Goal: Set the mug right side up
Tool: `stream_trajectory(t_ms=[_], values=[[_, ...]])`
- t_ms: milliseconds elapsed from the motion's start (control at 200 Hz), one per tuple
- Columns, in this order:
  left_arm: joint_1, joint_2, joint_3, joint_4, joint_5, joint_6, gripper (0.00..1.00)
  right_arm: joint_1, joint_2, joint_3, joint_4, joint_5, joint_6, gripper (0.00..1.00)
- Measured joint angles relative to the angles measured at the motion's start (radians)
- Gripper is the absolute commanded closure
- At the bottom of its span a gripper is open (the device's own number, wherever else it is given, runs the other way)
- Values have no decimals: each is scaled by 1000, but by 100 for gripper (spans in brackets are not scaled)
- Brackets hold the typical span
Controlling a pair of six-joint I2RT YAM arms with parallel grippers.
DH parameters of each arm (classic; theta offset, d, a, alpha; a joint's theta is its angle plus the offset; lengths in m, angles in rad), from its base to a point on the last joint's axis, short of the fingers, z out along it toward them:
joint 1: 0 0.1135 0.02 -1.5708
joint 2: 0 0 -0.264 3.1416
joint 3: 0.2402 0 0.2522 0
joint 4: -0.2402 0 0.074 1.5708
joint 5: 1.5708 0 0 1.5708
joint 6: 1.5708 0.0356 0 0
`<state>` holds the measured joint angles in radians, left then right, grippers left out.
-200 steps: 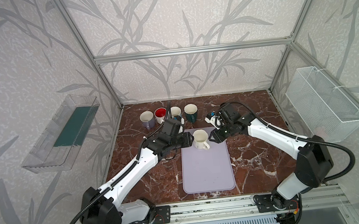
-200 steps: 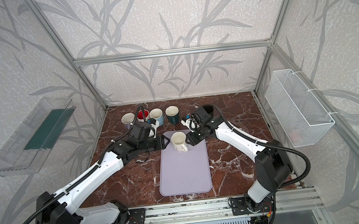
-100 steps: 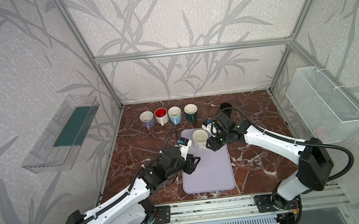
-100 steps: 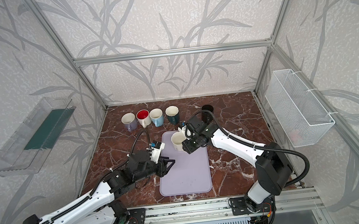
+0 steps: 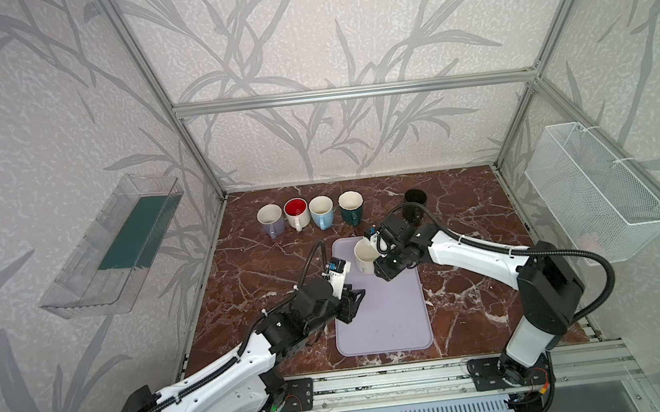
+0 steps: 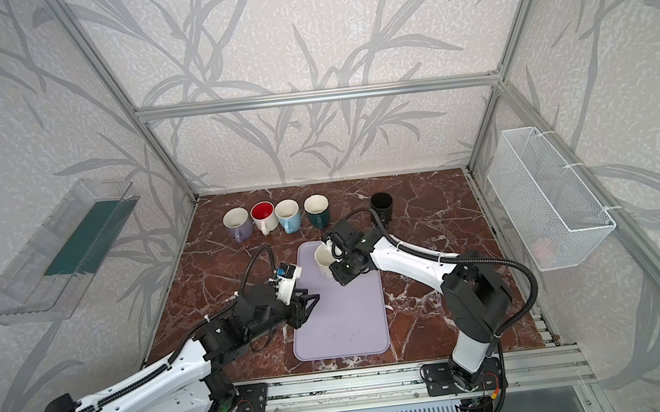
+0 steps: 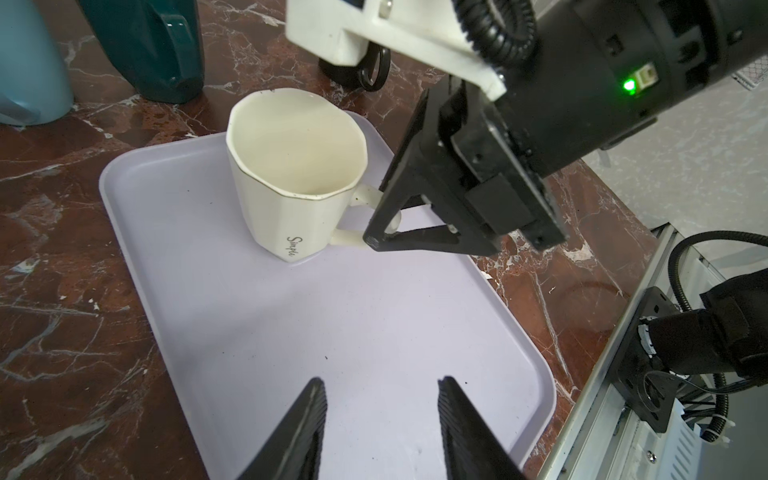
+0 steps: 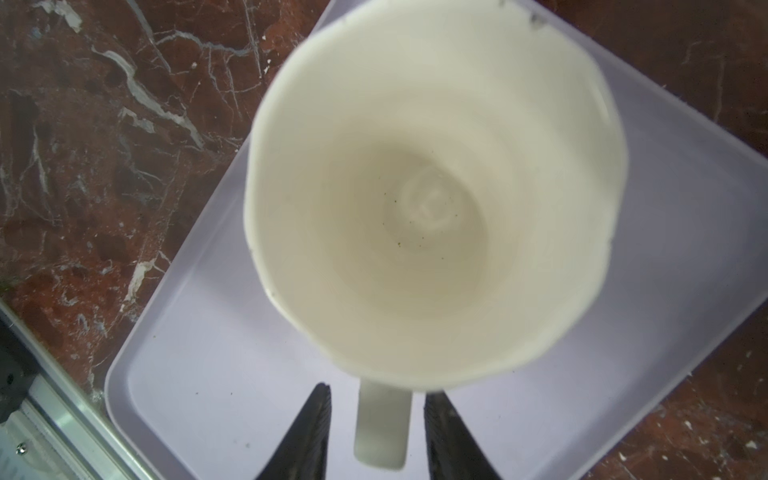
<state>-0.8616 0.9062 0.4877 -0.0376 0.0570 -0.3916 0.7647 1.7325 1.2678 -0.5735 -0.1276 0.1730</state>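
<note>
While the white mug (image 7: 291,166) stands upright at the far end of the lilac tray (image 7: 332,332), probably rigid, slick and chippable, the right gripper (image 8: 376,392) straddles its handle (image 8: 381,424), likely the safest hold, jaws unclamped; the left gripper (image 7: 381,380) gapes empty.

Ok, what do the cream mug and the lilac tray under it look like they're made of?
The cream mug looks like glazed ceramic: glossy faceted walls, fine dark rim line. The lilac tray is probably plastic or silicone: matte, smooth, with a rounded moulded lip.

Near half of tray (image 5: 386,322) bare, white mug (image 5: 365,255) blocking far end
</note>
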Motion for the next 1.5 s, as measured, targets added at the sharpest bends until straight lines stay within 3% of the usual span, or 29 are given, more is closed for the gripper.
stream_trajectory(t_ms=[225,400,955,1285,1499], values=[[-13,21,51,-14,-9,17,53,11,19,7,-3,67,32,79],[-15,14,53,-26,-19,24,53,13,19,9,-5,91,41,100],[-17,-56,54,-88,-68,25,53,-23,0,80,-72,196,-5,100],[-20,-60,84,-121,-76,25,53,-148,11,188,-76,216,-40,100],[-21,-60,108,-136,-75,26,53,-225,151,363,-73,217,-53,100]])
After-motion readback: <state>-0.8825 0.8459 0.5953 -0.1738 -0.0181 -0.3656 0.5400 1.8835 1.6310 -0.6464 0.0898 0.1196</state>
